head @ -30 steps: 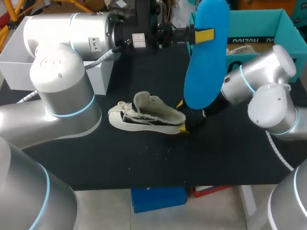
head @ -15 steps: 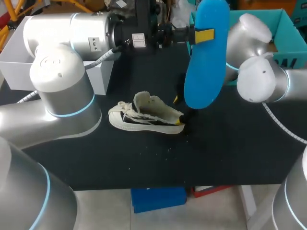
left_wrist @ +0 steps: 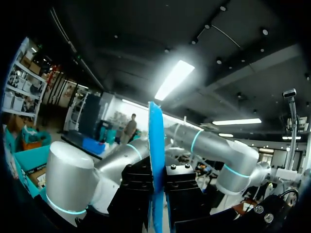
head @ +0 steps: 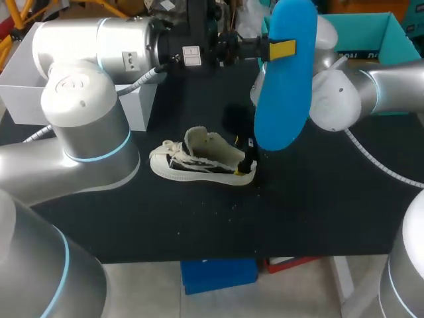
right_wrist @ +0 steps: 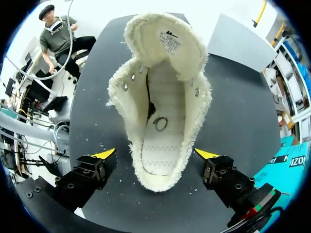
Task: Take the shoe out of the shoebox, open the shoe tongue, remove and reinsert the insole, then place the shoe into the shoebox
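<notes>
The shoe (head: pixel 199 159) lies on its sole on the black bench (head: pixel 199 218), out of the teal shoebox (head: pixel 371 33) at the far right edge. Its tongue (right_wrist: pixel 167 41) is folded forward, so the bare inside shows. The left gripper (head: pixel 281 48) is clamped on the blue insole (head: pixel 285 86) and holds it upright, high over the bench. The right gripper (right_wrist: pixel 154 154) is spread wide at the heel, with one yellow tip on either side of it.
</notes>
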`<state>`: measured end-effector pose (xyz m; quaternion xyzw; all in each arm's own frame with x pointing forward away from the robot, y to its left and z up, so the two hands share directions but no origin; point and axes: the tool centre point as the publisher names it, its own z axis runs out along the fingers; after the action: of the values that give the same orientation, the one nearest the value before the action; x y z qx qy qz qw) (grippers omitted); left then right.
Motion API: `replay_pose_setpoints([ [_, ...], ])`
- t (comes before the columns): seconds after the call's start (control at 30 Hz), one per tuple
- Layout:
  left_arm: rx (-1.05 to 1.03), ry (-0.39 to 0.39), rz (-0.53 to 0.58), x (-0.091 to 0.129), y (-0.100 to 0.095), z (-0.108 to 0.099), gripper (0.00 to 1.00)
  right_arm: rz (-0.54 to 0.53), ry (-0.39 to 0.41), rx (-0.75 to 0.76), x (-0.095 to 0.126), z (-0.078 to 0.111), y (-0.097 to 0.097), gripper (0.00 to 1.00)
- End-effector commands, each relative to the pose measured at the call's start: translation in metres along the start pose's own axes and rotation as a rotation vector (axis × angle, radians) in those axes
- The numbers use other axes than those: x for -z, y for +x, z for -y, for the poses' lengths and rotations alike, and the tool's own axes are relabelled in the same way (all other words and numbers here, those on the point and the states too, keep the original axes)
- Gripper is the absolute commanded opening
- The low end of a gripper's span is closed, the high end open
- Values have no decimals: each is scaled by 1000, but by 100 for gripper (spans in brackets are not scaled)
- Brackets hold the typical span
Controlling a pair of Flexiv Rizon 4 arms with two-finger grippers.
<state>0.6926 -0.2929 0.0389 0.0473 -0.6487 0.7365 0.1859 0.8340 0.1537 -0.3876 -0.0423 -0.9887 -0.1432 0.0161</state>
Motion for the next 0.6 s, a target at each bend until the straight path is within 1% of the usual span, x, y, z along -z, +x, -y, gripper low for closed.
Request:
replay_pose_setpoints([
  [0.03, 0, 0, 4, -2, 0, -1, 0, -3, 113, -3, -5, -4, -1, 100],
  [0.27, 0, 0, 4, -2, 0, -1, 0, -6, 137, -8, -10, -8, 0, 100],
  [0.6, 0, 0, 4, -2, 0, -1, 0, -8, 167, -12, -15, -8, 1, 100],
])
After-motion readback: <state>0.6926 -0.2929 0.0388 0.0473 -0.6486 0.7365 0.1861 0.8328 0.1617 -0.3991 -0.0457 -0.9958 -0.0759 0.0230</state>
